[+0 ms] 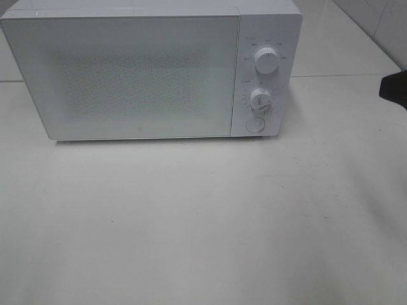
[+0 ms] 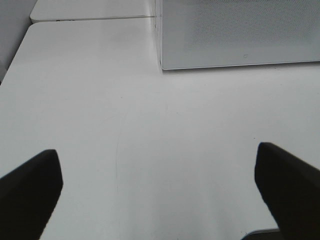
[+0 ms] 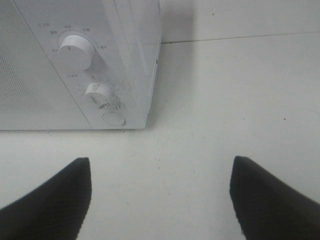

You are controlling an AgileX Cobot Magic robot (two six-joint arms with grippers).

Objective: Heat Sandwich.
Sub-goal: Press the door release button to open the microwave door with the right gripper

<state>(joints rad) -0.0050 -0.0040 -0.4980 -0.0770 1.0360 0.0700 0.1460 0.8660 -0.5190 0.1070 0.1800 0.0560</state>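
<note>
The sandwich is out of view in every frame. A white microwave (image 1: pixel 127 70) stands at the back of the white table (image 1: pixel 203 222) with its door shut. My left gripper (image 2: pixel 157 152) hovers open over bare table, off the microwave's (image 2: pixel 240 35) front left corner, with nothing between its black fingers (image 2: pixel 30 195). My right gripper (image 3: pixel 161 162) is open and empty too, in front of the microwave's control panel (image 3: pixel 95 75). In the high view only a black piece (image 1: pixel 394 90) shows at the right edge, where the right arm works.
The panel carries an upper knob (image 1: pixel 266 60), a lower knob (image 1: pixel 261 99) and a round button (image 1: pixel 254 124). A seam (image 1: pixel 343 75) divides the table from another surface behind. A tiled wall (image 1: pixel 381 25) shows at the far right.
</note>
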